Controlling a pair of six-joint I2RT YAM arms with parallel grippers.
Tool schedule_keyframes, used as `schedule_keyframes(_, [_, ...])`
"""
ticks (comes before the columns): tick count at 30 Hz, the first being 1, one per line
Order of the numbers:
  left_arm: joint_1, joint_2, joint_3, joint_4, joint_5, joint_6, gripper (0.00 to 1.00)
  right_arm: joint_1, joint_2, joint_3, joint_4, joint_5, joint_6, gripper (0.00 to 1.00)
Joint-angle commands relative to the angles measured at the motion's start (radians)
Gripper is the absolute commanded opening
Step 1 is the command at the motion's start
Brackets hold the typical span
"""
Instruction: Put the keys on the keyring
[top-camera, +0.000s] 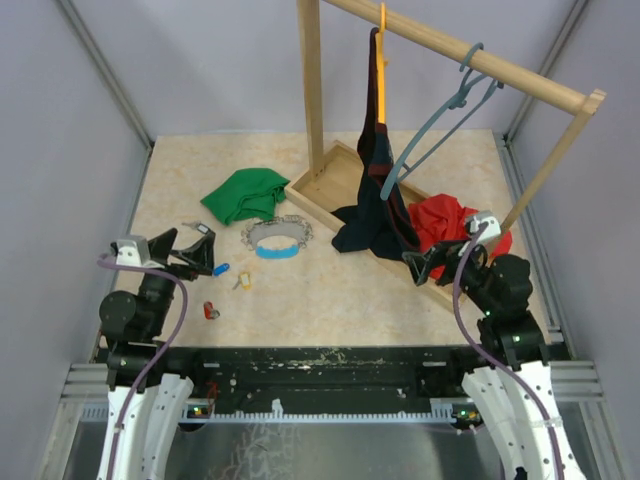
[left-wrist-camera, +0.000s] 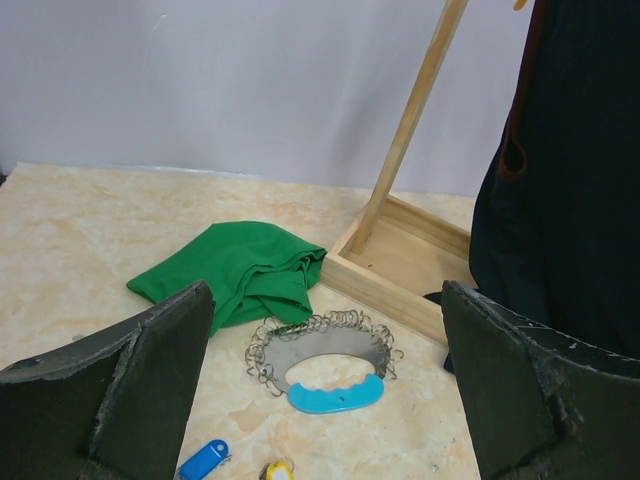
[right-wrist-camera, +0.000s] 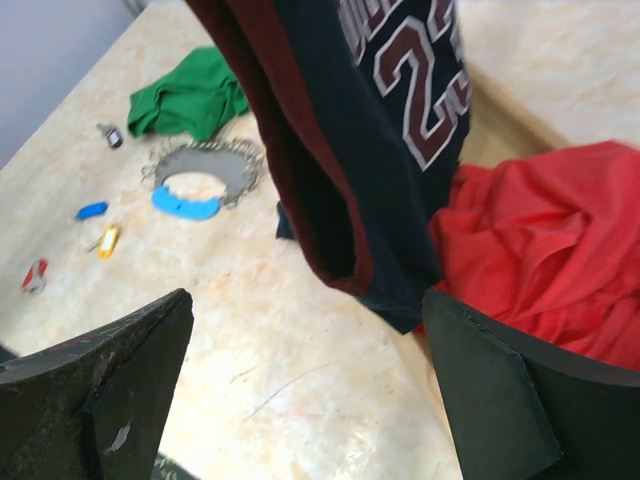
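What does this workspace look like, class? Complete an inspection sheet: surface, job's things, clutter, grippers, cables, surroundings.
Surface: beige marbled tabletop.
Job's things: silvery metal chain-loop keyring with light blue band lies flat; small blue-headed metal key, yellow-headed metal key and red-headed metal key lie loose near the left arm, apart from it.
Clutter: crumpled green cloth; wooden rack tray; dark numbered jersey on orange hanger; red cloth; bare grey hanger.
Grippers: left gripper and right gripper open, holding nothing.
Cables: left purple cable and right purple cable loop along the arms.
Surroundings: grey enclosure walls.
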Motion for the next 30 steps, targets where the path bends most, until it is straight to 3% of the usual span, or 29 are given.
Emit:
schedule_keyframes(1, [0.005,0.017,0.038,-0.058,0.016,0.007,1.0,0.01,0.099,-0.005,0.029,-0.138,0.037,0.97])
schedule_keyframes(6, [0.005,0.072,0.049,-0.103,0.065,-0.049,1.0,0.118,0.216,-0.032,0.079,-0.1,0.058,0.97])
schedule_keyframes(13, [0.007,0.227,0.09,-0.155,0.189,-0.021,1.0,0.533,0.484,-0.029,0.192,0.202,0.046,0.98])
schedule_keyframes(20, [0.052,0.271,0.071,-0.152,0.285,-0.024,1.0,0.657,0.783,-0.011,0.372,0.233,0.035,0.98])
schedule_keyframes(30, [0.067,0.261,0.063,-0.149,0.302,-0.026,1.0,0.65,1.086,0.093,0.439,0.37,-0.022,0.99])
